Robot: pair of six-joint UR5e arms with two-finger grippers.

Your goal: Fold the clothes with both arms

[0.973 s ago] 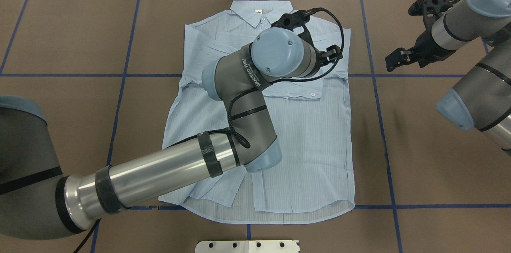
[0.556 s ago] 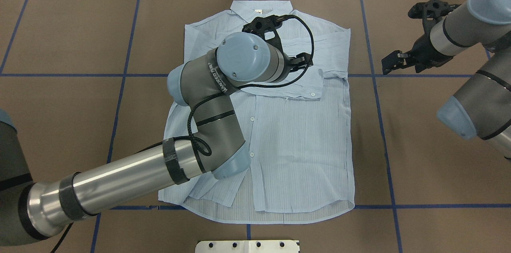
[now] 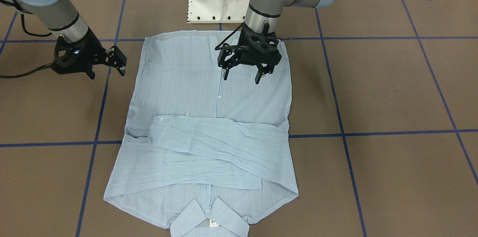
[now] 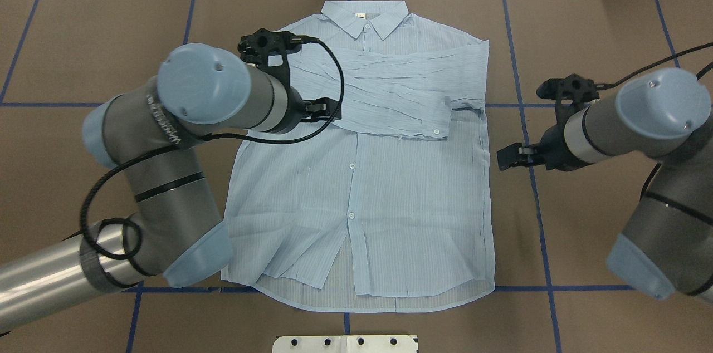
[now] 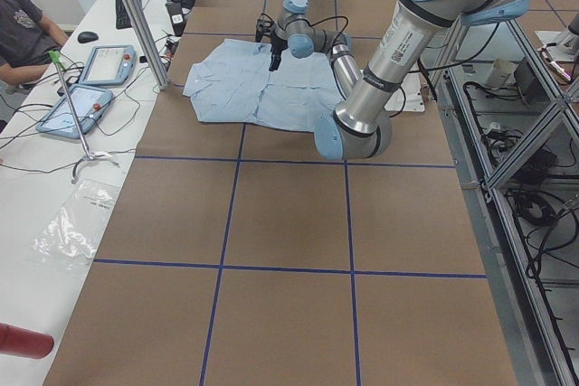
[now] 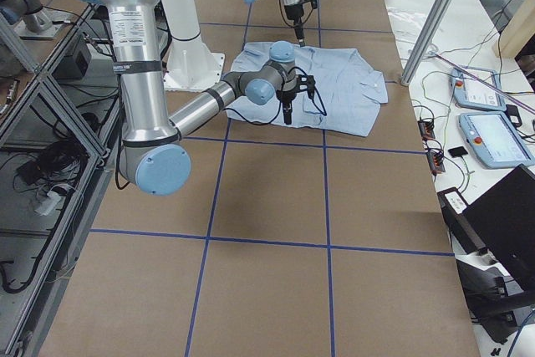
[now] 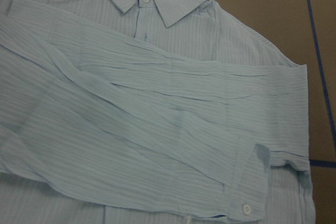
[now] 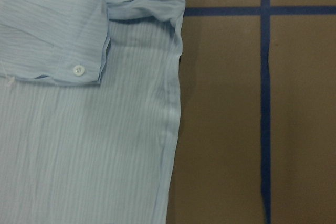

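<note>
Light-blue shirt [image 4: 390, 186] lies flat, sleeves folded across chest; your left gripper [image 3: 241, 79] hovers over it, jaws apart, empty; right gripper [image 3: 107, 75] likewise, just beside its edge

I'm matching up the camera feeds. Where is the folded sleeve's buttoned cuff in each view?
Front-facing: buttoned cuff left of centre.
Overhead: cuff right of centre.
Exterior left: too small to tell.
Exterior right: too small to tell.
Left wrist: cuff at bottom right.
Right wrist: cuff at upper left.
Shared landmark: the blue tape line meeting the shirt's edge beside the cuff.
</note>
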